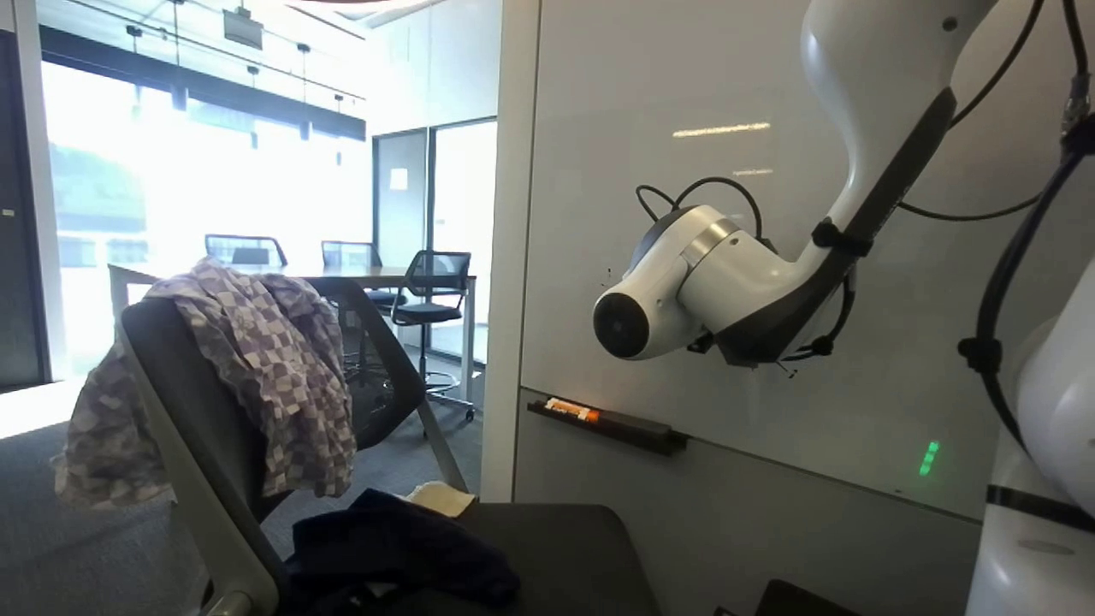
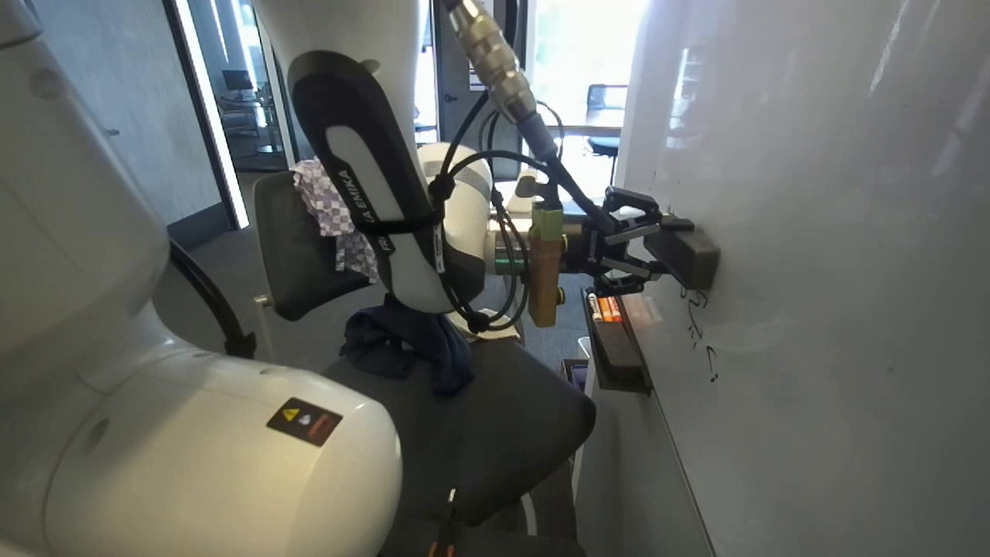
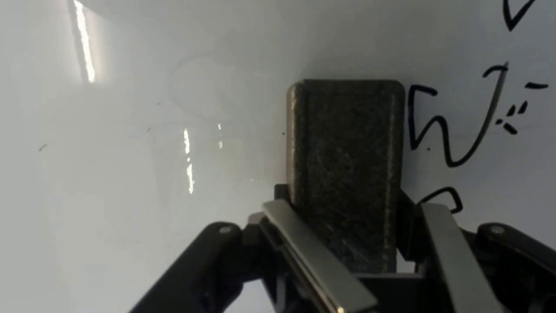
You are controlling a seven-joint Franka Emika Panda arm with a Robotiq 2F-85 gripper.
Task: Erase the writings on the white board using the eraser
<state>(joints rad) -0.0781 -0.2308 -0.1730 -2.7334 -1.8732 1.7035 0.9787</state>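
Note:
My gripper [image 2: 667, 246] is shut on a dark grey block eraser [image 2: 690, 259], one finger on each long side. In the wrist view the eraser [image 3: 347, 152] stands lengthwise between the fingers [image 3: 343, 204]. It is at or very close to the white board [image 2: 843, 232]; I cannot tell if it touches. Black marker writings [image 3: 456, 126] lie just right of the eraser in the wrist view, and one stroke is partly covered by the right finger. In an exterior view the writings [image 2: 696, 317] show below the eraser. In an exterior view [image 1: 609, 278] the arm hides the gripper and eraser.
A black tray [image 2: 619, 348] with orange and white markers [image 2: 607, 308] is fixed at the board's lower edge, below the gripper. A dark chair [image 2: 464, 418] with a navy cloth [image 2: 410, 340] stands near the board. A checked cloth [image 1: 274, 368] hangs on its backrest.

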